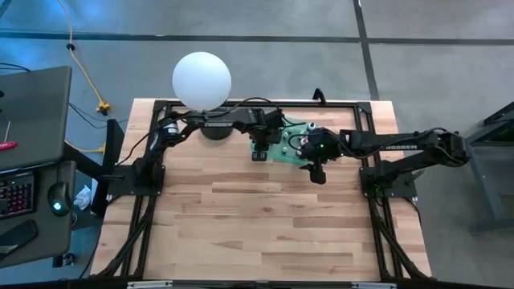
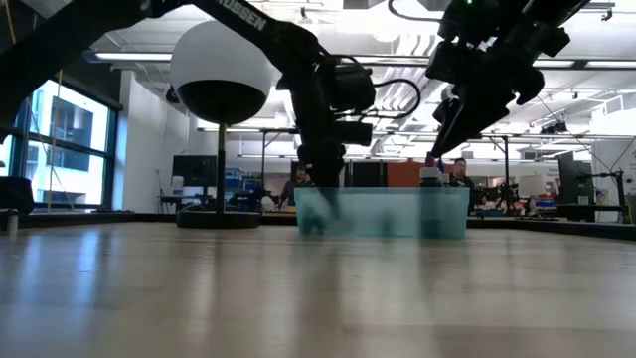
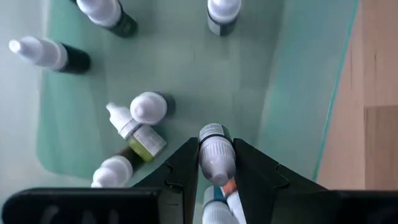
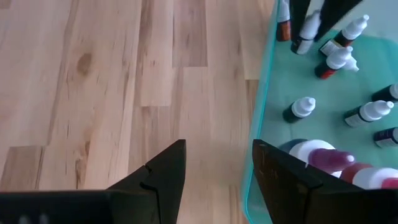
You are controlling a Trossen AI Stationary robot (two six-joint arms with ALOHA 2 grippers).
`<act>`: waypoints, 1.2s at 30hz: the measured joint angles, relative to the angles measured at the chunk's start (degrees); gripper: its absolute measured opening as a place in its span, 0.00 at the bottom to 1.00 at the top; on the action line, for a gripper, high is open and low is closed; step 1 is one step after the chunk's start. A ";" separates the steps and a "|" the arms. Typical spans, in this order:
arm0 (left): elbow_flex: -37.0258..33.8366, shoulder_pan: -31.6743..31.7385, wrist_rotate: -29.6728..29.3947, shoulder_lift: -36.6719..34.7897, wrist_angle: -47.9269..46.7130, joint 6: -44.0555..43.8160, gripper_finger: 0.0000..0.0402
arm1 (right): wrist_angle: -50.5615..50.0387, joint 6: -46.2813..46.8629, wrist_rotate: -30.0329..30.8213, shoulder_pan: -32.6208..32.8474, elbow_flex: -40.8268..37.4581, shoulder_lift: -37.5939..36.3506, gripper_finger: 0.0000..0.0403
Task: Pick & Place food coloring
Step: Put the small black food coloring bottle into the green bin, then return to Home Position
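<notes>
A shallow translucent green bin (image 1: 291, 143) sits on the wooden table at the far middle. Several small food coloring bottles (image 3: 138, 118) with whitish caps stand or lie on its floor. My left gripper (image 3: 216, 144) reaches down into the bin from the left and is shut on one bottle (image 3: 214, 155). My right gripper (image 4: 219, 144) hangs open over bare wood just outside the bin's edge (image 4: 255, 130), with nothing between its fingers. In the low view it hangs (image 2: 452, 117) above the bin's wall (image 2: 383, 211). My left gripper pinches one bottle between its two fingers, which sit on the whitish capped part (image 3: 216, 163). The fingers come from above, slanting steeply down into the bin. The bottle's darker end (image 3: 213, 132) points away past the fingertips. Whether it rests on the bin floor cannot be told.
A big white globe lamp (image 1: 201, 79) on a dark base stands at the table's far left, close to the left arm. The near half of the table (image 1: 265, 233) is bare wood. A desk with a keyboard (image 1: 16, 197) lies beyond the left edge.
</notes>
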 joint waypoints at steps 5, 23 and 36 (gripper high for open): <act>0.04 -0.02 -1.01 0.00 0.58 3.93 0.27 | 0.26 0.02 0.23 0.00 0.00 0.00 0.44; 15.99 -1.55 1.66 -0.68 -30.40 -0.87 0.37 | 0.29 -1.24 0.23 0.00 0.00 -0.19 0.44; -1.31 -1.86 8.84 -20.83 -28.30 -4.35 0.37 | -8.47 -1.12 0.44 0.00 -0.06 -20.67 0.44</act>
